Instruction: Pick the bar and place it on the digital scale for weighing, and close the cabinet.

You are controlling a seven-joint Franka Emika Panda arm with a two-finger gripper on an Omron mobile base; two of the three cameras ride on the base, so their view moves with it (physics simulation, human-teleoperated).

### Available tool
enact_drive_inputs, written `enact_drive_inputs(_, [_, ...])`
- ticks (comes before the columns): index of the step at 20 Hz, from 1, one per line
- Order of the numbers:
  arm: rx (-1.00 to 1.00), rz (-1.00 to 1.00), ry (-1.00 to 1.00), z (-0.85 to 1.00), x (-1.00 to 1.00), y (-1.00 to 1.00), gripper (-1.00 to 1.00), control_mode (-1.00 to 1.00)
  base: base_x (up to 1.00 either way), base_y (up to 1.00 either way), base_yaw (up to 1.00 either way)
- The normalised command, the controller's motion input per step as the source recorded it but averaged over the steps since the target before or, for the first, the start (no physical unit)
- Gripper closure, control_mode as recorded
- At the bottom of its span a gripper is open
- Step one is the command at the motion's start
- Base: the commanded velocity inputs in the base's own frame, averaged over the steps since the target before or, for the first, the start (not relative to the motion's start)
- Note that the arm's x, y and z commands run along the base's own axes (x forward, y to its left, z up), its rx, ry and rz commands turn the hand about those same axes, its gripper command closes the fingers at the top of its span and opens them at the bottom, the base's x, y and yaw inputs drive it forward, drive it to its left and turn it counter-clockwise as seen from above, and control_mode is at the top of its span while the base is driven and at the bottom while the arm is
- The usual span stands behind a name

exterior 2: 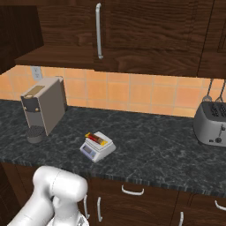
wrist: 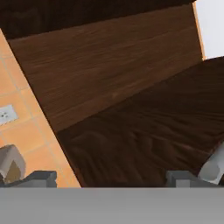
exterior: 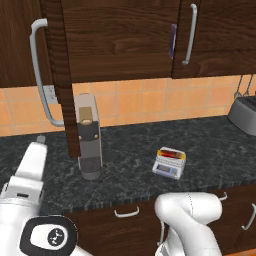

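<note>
Red, the bar (exterior: 170,154) lay on the scale (exterior: 169,164). The end effector (wrist: 111,177) was spread and empty, right at the open cabinet (wrist: 131,96) door.

Before me the dark speckled bench (exterior 2: 150,145) carries the digital scale (exterior 2: 97,148) near its front, with the bar (exterior 2: 97,139) lying on its plate. A tall grey coffee machine (exterior 2: 44,106) stands to its left and a toaster (exterior 2: 212,125) well to its right.
</note>
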Motion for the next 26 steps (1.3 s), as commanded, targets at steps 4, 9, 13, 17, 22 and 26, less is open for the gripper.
enact_drive_inputs(4, [0.25,-0.22,0.00,0.00,0.72,0.13,-1.00,-1.00,0.00,0.00,0.00])
enact_drive_inputs(9, [0.14,-0.24,0.11,0.00,0.60,0.00,-1.00,-1.00,0.00,0.00,0.00])
enact_drive_inputs(13, [0.06,-0.23,0.12,0.00,0.63,-0.17,-1.00,-1.00,0.00,0.00,0.00])
enact_drive_inputs(17, [0.06,-0.17,0.12,-0.08,0.54,-0.57,-1.00,-1.00,0.00,0.00,0.00])
enact_drive_inputs(22, [0.10,-0.13,-0.03,-0.03,0.11,-0.80,-1.00,-1.00,0.00,0.00,0.00])
enact_drive_inputs(26, [0.12,-0.14,-0.12,0.08,-0.31,-0.81,-1.00,-1.00,0.00,0.00,0.00])
